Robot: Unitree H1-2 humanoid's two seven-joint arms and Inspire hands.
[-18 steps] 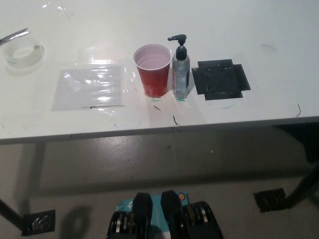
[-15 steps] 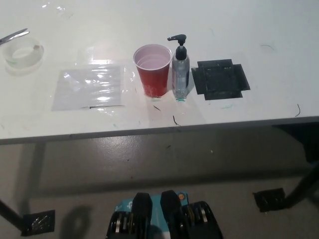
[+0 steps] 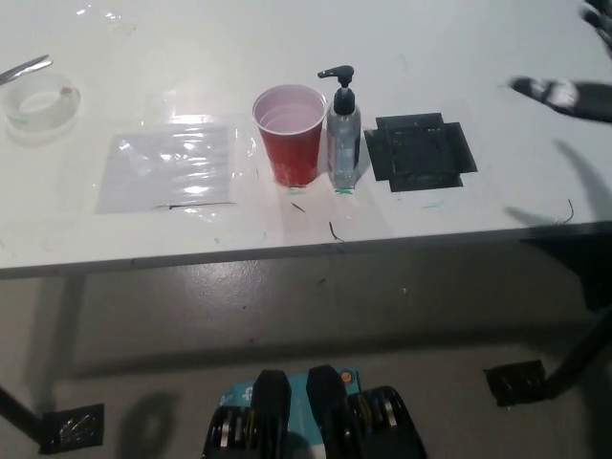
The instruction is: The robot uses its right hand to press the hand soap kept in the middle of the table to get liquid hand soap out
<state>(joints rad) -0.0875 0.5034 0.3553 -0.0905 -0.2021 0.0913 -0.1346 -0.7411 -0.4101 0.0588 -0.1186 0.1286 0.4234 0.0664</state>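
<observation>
Right hand at far right; soap bottle well off to its left.

I see the soap pump bottle (image 3: 343,129) upright at table centre, touching the red cup (image 3: 290,134), spout pointing left. My right hand (image 3: 562,93) is blurred, so I cannot tell its finger state; it probably must travel left. Left hand not visible.

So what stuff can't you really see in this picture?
- Right hand, head view: blurred by motion and cut off by the right edge, so open or shut can't be told.
- Left hand: out of frame entirely.
- Soap bottle: too small to tell how much soap is inside.
- Red cup: whether it holds anything is unclear.
- Tape roll: the shiny object behind it is cut off by the left edge.
</observation>
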